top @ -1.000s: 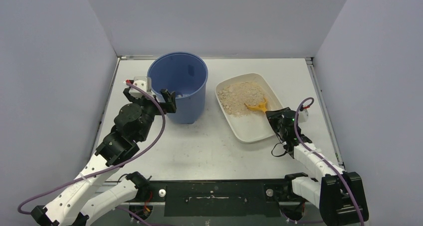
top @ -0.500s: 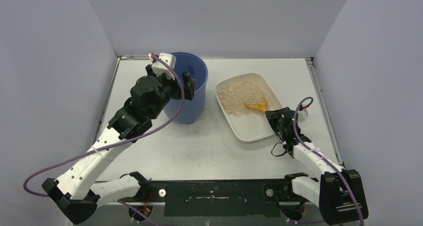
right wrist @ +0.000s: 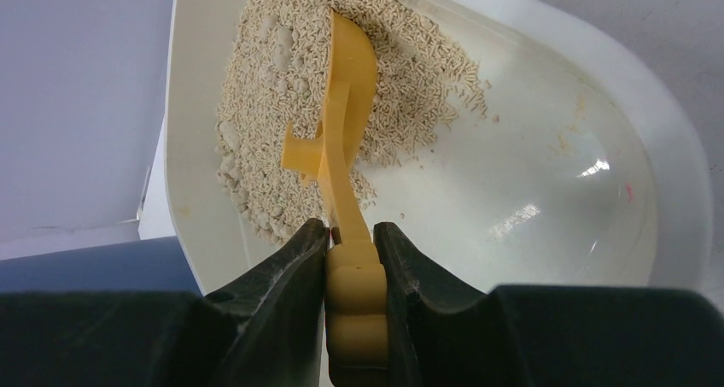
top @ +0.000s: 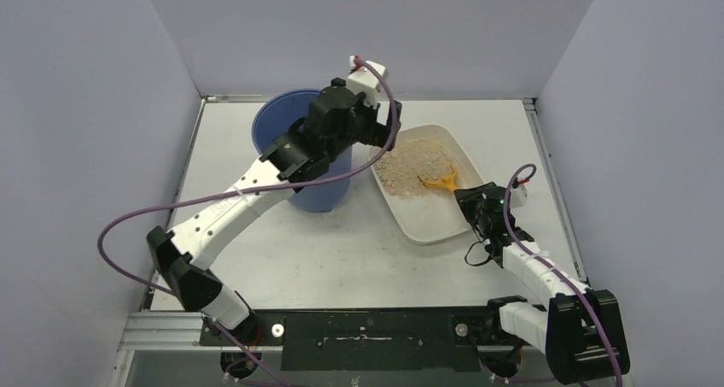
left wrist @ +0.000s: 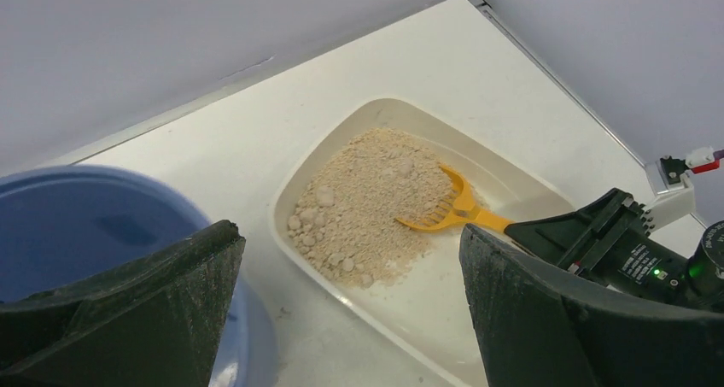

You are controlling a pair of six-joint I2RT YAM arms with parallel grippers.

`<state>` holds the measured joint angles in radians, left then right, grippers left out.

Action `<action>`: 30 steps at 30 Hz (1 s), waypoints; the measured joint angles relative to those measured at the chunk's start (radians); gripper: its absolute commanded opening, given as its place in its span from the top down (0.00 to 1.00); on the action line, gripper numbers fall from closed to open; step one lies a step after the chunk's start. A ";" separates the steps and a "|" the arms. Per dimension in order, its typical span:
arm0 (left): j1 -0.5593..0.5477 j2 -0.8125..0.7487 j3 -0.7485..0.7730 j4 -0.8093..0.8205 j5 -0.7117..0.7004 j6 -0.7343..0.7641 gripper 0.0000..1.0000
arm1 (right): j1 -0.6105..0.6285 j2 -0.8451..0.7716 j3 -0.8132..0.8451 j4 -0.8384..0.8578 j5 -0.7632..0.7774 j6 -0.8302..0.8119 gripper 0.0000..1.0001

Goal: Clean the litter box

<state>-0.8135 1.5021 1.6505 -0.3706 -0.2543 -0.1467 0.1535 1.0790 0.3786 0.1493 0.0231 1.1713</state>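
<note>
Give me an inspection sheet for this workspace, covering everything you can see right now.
Surface: white table, no spilled litter seen.
Job's things: litter box with tan litter heaped at its far end; yellow scoop head in the litter; blue bucket to the left.
Clutter: nothing seen.
Grippers: left gripper open, empty, raised between bucket and litter box; right gripper shut on the scoop's handle.
Cables: left purple cable and right purple cable loop clear of the litter box.
Surroundings: plain walls.

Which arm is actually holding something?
The right arm: its jaws clamp the yellow slotted plastic scoop resting in the shallow white plastic litter box. The left arm's jaws hang open, empty.
</note>
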 measured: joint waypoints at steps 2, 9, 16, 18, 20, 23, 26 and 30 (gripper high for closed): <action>-0.012 0.086 0.081 -0.018 0.022 0.006 0.04 | -0.003 0.006 0.010 -0.008 -0.005 -0.001 1.00; -0.031 0.396 0.413 -0.106 0.089 0.029 0.05 | -0.013 0.034 0.026 -0.005 -0.027 -0.008 1.00; -0.036 0.716 0.764 -0.211 0.095 0.059 0.05 | -0.025 0.076 0.026 0.037 -0.058 -0.010 1.00; -0.036 0.781 0.804 -0.230 0.082 0.066 0.05 | -0.030 0.089 0.026 0.049 -0.068 -0.010 1.00; -0.036 0.824 0.809 -0.237 0.062 0.074 0.06 | -0.035 0.095 0.026 0.058 -0.078 -0.011 1.00; -0.031 0.878 0.809 -0.248 0.027 0.078 0.08 | -0.037 0.095 0.026 0.060 -0.085 -0.014 1.00; -0.015 0.916 0.809 -0.250 0.006 0.076 0.09 | -0.045 0.097 0.026 0.060 -0.097 -0.021 1.00; 0.018 0.945 0.809 -0.249 -0.016 0.077 0.09 | -0.057 0.103 0.026 0.066 -0.118 -0.029 1.00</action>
<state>-0.7959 2.4466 2.4599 -0.6197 -0.2707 -0.0696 0.0963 1.1816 0.4049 0.2150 -0.0952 1.1419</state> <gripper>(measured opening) 0.913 0.243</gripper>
